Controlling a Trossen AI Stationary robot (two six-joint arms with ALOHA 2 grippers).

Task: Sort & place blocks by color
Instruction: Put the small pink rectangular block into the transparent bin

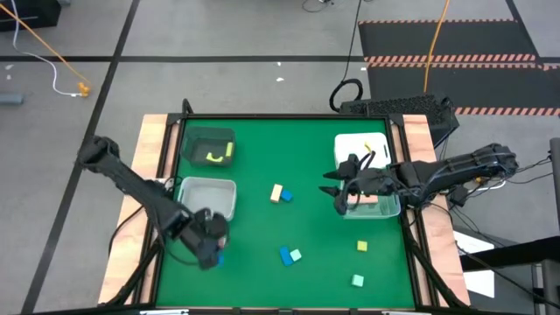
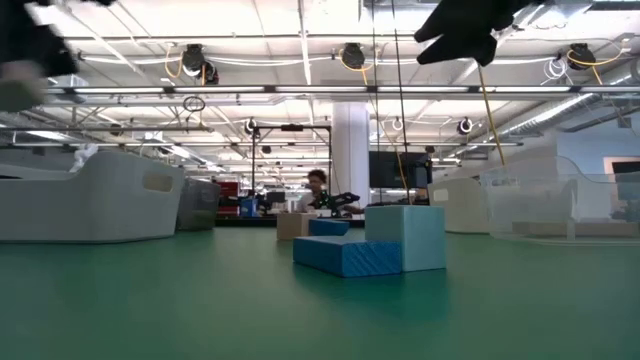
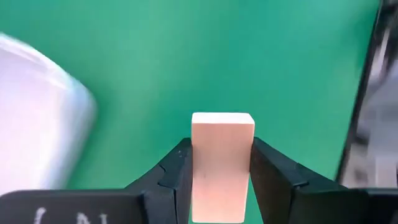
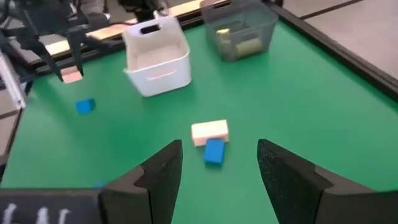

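Note:
My left gripper (image 1: 210,248) hangs over the table's near left part, beside a white bin (image 1: 207,197), shut on a salmon-pink block (image 3: 222,163). A blue block (image 4: 85,106) lies on the green mat just under it. My right gripper (image 4: 217,177) stands open and holds nothing, above the mat beside a clear bin (image 1: 374,205) with pink blocks in it. On the mat lie a pale yellow block (image 4: 210,131) touching a blue one (image 4: 214,151), a blue and mint pair (image 1: 290,255), a yellow block (image 1: 361,247) and a mint block (image 1: 357,280). My left gripper pinches the salmon-pink block by two opposite long sides (image 3: 198,163) between its two fingers. The block lies along the fingers, and its free end (image 3: 222,119) sticks out past their tips. The fingers slant steeply down from above. The block (image 4: 71,75) is lifted clear of the mat.
A dark bin (image 1: 210,146) with yellow blocks stands at the far left, and a white bin (image 1: 361,149) at the far right. A raised black rim (image 1: 156,166) runs round the mat. Open mat lies in the middle between the scattered blocks.

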